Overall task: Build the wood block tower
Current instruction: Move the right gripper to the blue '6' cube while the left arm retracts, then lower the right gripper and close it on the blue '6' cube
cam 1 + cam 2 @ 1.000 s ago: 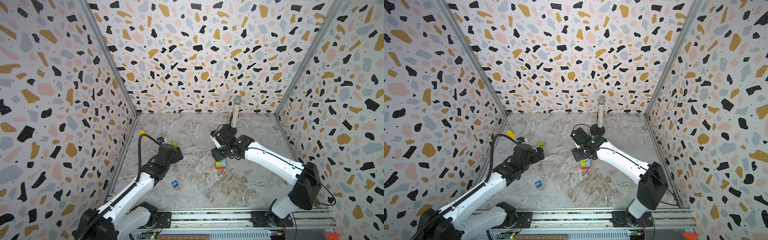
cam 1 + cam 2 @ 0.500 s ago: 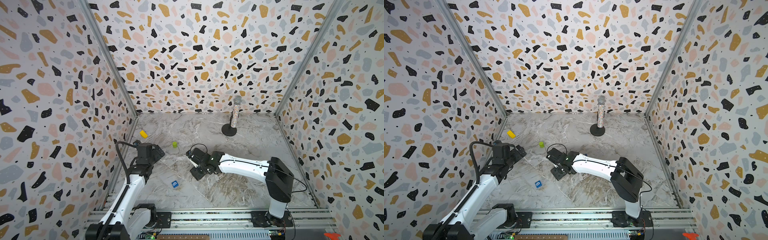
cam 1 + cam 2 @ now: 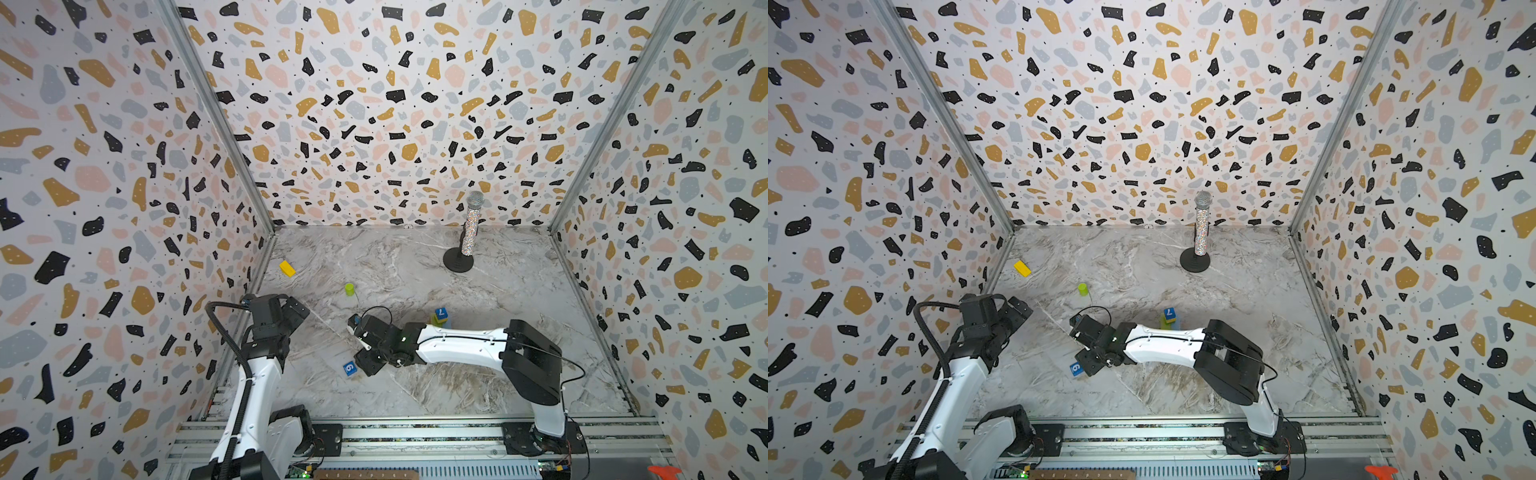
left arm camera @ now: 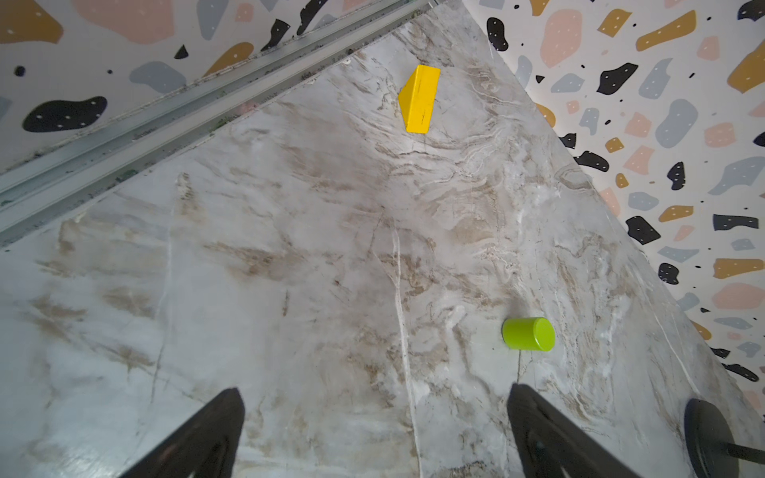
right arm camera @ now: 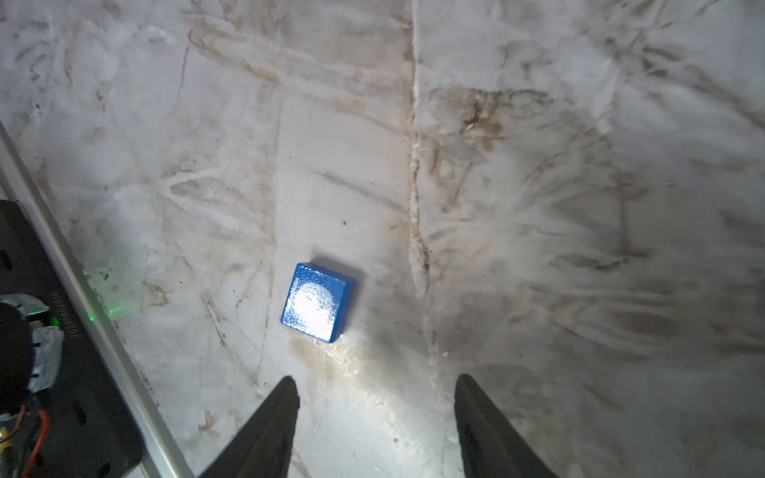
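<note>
Step in hand, as I judge: fetching the next block for the tower. The right end effector hangs over the worktop, just short of the dark blue cube w/ numeral 6. Its jaws are half apart, nothing btw. them. The cube lies flat, front and left of centre, apart from the fingers. Next move prob. needs: advance a little, turn to match the cube's sides, lower, then close. The left end effector is released wide and empty, facing the yellow block and the lime green cylinder.

Count: loose blocks 3 (1 blue cube, 1 yellow, 1 green cyl.). Tower 1, near centre behind the right arm. Its top is a blue cube w/ 7, green under it. The lower part is hidden, so the no. of its blocks I cannot tell. Microphone 1, at back.
</note>
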`<action>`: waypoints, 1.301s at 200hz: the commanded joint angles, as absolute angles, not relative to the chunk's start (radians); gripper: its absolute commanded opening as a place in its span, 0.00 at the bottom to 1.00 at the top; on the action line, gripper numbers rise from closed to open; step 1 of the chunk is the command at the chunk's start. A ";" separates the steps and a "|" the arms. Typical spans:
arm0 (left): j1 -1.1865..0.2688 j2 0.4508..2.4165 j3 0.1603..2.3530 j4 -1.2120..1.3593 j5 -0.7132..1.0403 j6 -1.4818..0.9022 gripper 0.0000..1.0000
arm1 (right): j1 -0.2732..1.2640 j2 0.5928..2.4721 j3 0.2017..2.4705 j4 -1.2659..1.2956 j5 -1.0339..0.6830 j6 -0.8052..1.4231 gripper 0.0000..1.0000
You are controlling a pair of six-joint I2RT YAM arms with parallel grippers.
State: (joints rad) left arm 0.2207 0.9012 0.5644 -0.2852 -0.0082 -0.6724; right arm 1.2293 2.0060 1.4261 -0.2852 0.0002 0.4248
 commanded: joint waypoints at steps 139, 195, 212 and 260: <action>0.228 0.871 0.574 -0.263 0.011 -0.676 1.00 | 1.289 2.163 1.601 -0.296 0.058 0.459 0.62; 0.228 0.873 0.569 -0.258 0.014 -0.673 1.00 | 1.287 2.177 1.601 -0.327 0.104 0.461 0.47; 0.228 0.873 0.568 -0.256 0.017 -0.674 1.00 | 1.288 2.167 1.588 -0.324 0.110 0.460 0.41; 0.229 0.889 0.555 -0.211 0.093 -0.662 1.00 | 1.283 2.116 1.547 -0.339 0.136 0.454 0.33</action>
